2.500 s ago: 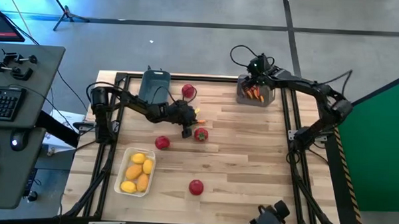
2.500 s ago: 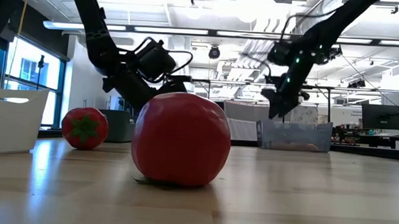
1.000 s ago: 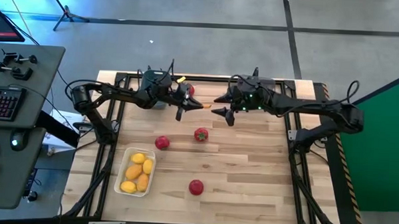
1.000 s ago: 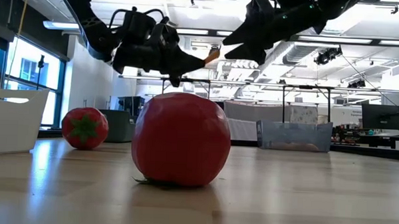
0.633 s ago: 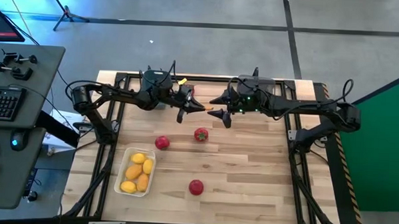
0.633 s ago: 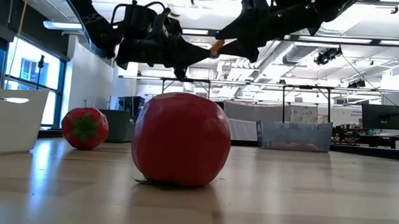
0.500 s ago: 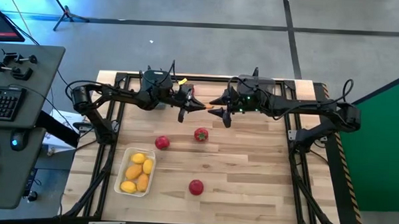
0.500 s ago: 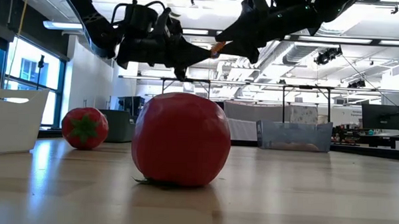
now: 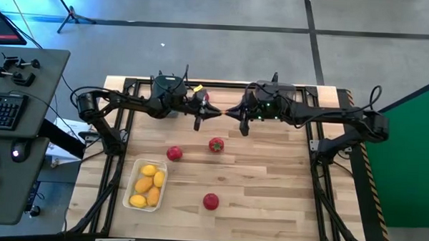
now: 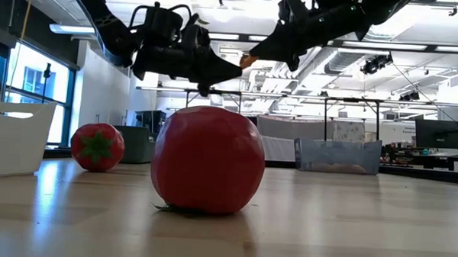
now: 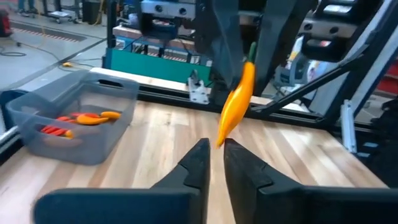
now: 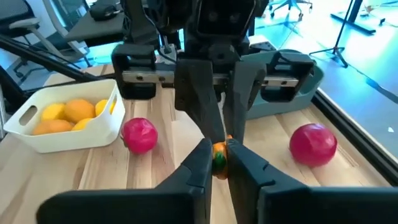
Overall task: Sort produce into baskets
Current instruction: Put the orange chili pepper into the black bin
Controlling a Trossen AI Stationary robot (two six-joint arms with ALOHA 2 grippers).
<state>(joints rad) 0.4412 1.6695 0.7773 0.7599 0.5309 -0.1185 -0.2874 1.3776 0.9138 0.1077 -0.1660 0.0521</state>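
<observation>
A small orange pepper [image 11: 235, 102] hangs in the air over the far middle of the table. My left gripper [image 9: 216, 113] and my right gripper [image 9: 229, 114] meet tip to tip on it, both shut. Tomatoes [image 9: 216, 144] [image 9: 174, 153] [image 9: 210, 200] rest on the wood, and another [image 9: 202, 97] lies by the left arm. The white basket [image 9: 135, 171] at the near left holds lemons [image 9: 148, 184]. The translucent grey basket [image 11: 93, 134] holds several peppers. The blue-grey basket [image 12: 303, 76] stands under the left arm. My left gripper has the pepper's pointed orange tip [image 11: 219, 140] between the free ends of its two fingers, which stand a narrow gap apart. It comes about level from the table's left. The pepper is clear of the table. My right gripper pinches the pepper's green stem end [image 12: 219, 153] between its two fingertips. It comes from the table's right, slanting slightly down. The pepper spans the short gap between the two grippers, high above the wood.
Black frame rails [image 9: 310, 138] run along the table's sides. The wood between the tomatoes and the table's right edge [image 9: 277, 173] lies bare. A desk with a keyboard [image 9: 4, 109] stands left of the table.
My right gripper has closed in on the left gripper from the table's right and shut on the pepper's stem end. The pepper has stayed aloft at the left gripper's fingertips.
</observation>
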